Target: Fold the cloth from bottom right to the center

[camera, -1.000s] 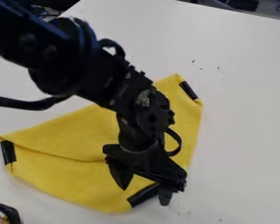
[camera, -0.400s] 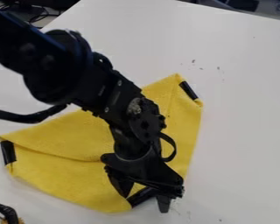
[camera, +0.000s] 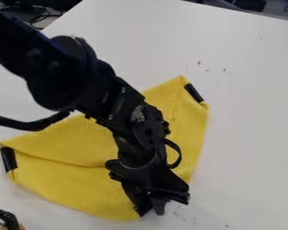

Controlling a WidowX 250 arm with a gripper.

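Observation:
The gripper (camera: 150, 208) hangs over the lower right corner of the yellow cloth (camera: 68, 184), its two fingers close together and shut on that corner. The black tape there is mostly hidden by the gripper. The cloth lies on the table, with black tape at its left corner and at its upper right corner. A crease runs across its left part, and its upper edge looks folded over. The arm covers the cloth's middle.
The white table (camera: 249, 112) extends around the cloth, with small dark specks on it to the upper right. At the lower left edge is a black cable-like object (camera: 5, 216). Dark cables lie beyond the table's upper left edge.
The gripper has moved slightly down and left, and its fingers, apart before, have come together at the cloth's lower right corner. The cloth's corner has barely shifted.

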